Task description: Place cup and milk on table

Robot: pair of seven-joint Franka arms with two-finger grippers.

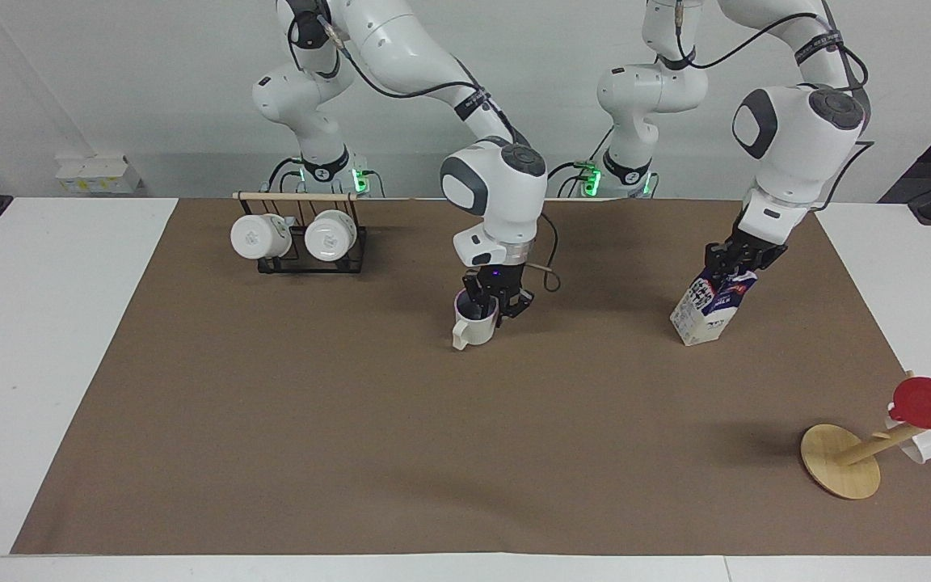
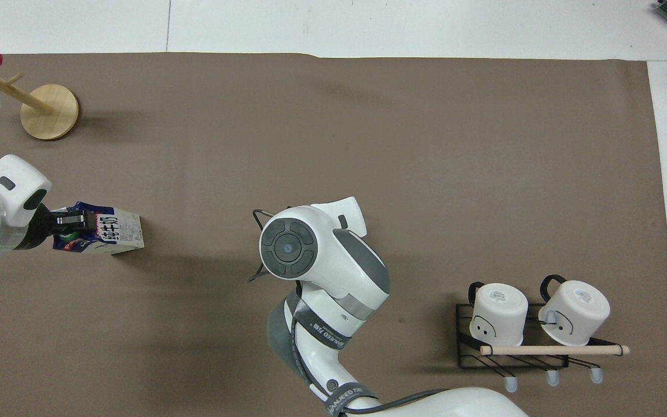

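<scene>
Milk (image 1: 706, 308) stands upright on the brown mat (image 1: 352, 420) of the tabletop (image 1: 45, 339), its base touching the mat, toward the left arm's end from the cup (image 1: 473, 323). The left end effector (image 1: 736, 263) pinches the carton's gabled top. The cup stands upright on the mat, handle pointing away from the robots. The right end effector (image 1: 491, 301) sits at the cup's rim, one finger inside; whether it still squeezes the wall I cannot tell.
</scene>
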